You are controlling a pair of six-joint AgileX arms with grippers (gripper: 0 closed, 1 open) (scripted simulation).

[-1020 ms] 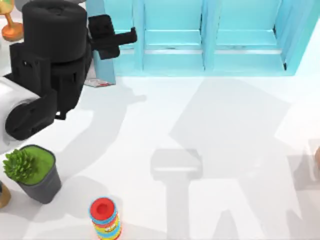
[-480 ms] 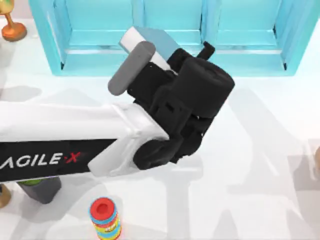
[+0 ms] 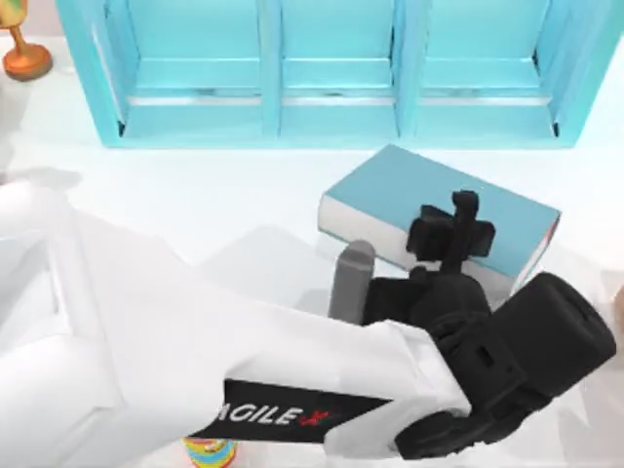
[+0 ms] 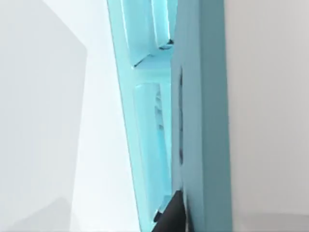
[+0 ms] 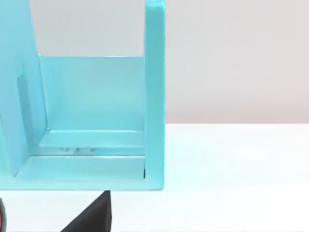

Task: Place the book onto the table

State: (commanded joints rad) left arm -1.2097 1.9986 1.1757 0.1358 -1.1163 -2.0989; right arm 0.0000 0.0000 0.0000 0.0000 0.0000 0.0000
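From above, the left hand [image 3: 458, 226] pinches the book [image 3: 434, 214] at its near long edge, holding it over the bench [image 3: 195, 205] in front of the shelf unit [image 3: 331, 73], right of the bench's middle. The hardback looks stiff and heavy; its smooth covers may slip, so grip across the thickness. The shelf bays appear empty. The left wrist view shows the shelf unit [image 4: 149, 121] and the book's cover [image 4: 203, 121]. The right wrist view shows an empty end bay [image 5: 91, 121]; I cannot tell that hand's state.
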